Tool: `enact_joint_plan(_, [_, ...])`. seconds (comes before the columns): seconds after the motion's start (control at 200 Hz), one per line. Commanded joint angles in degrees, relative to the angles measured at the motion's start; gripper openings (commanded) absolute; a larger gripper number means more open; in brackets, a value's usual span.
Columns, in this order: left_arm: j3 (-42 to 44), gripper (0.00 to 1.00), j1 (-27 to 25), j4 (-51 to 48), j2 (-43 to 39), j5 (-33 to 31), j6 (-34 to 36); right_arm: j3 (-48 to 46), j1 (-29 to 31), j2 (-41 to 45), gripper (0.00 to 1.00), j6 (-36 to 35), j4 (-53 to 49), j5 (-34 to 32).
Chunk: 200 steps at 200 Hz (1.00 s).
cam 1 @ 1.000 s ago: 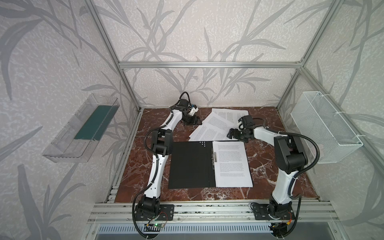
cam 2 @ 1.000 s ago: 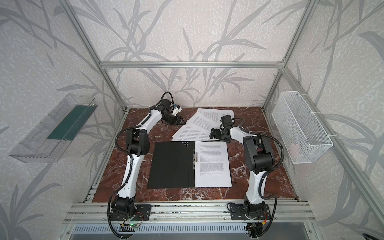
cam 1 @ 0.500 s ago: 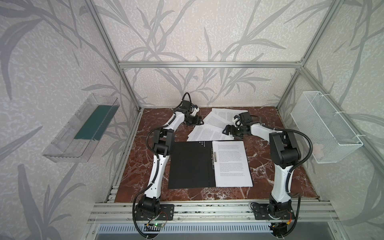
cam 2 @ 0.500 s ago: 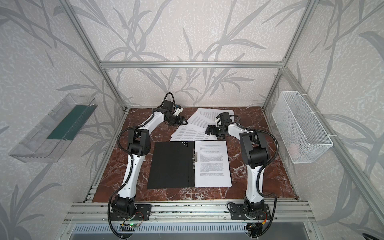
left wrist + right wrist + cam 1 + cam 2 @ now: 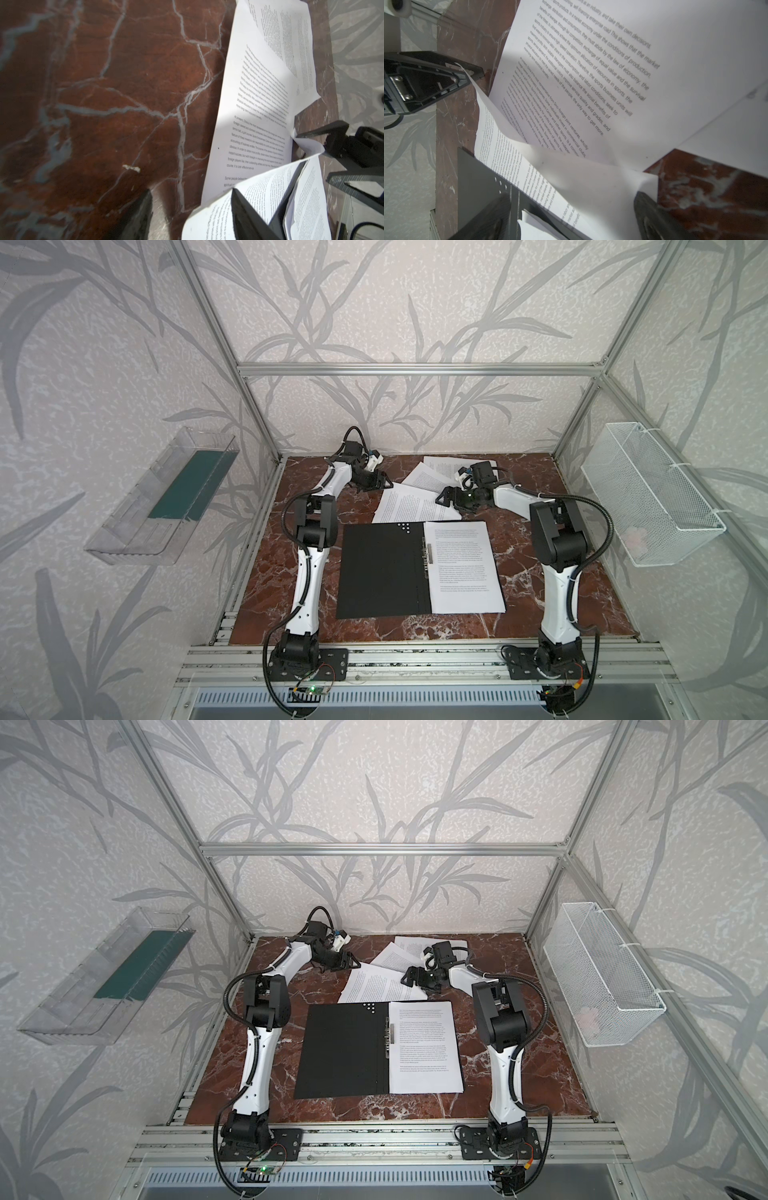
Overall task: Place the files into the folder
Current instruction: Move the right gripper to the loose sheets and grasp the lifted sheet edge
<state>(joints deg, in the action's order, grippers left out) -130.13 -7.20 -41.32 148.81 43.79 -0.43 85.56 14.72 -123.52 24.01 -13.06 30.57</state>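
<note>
Loose file sheet (image 5: 591, 68), right wrist view: we read "take their own decisions", "Sino-foreign joint ventures", "the only way to get more".
Loose file sheet (image 5: 255, 128), left wrist view: we read "At present, China is the most representative", "it is cost-effective service".
Filed page (image 5: 463, 568) in the folder (image 5: 382, 572), both top views: we could not read the print.

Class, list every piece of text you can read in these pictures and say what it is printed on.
"they must abide by the law of economy": loose printed sheet, right wrist view.
"the only way to get more.": same sheet.
Too small to read: filed sheet on the open folder.
</note>
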Motion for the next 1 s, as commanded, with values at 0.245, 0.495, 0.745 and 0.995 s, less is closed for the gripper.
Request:
enact_joint_plan(0.245, [-0.7,0.59,-0.7,-1.7,-1.6,5.9,9.4,0.3,0.3,-3.0,0.92,-0.1,-2.9,1.6])
enact_joint_plan(0.495, [1.4,0.47,-0.6,-2.3,-3.9,8.3,11.5,0.6,0.0,-3.3,0.93,0.0,-2.8,2.6])
enact_joint_plan(0.745, [-2.0,0.21,-0.5,-6.8,-3.1,7.6,11.6,1.0,-0.4,-2.7,0.92,0.1,-3.3,3.0])
enact_joint_plan(0.995, [-7.9,0.0,-0.5,-12.0,-1.4,9.2,11.2,3.1,-0.4,1.5,0.99,-1.2,-6.8,-0.2])
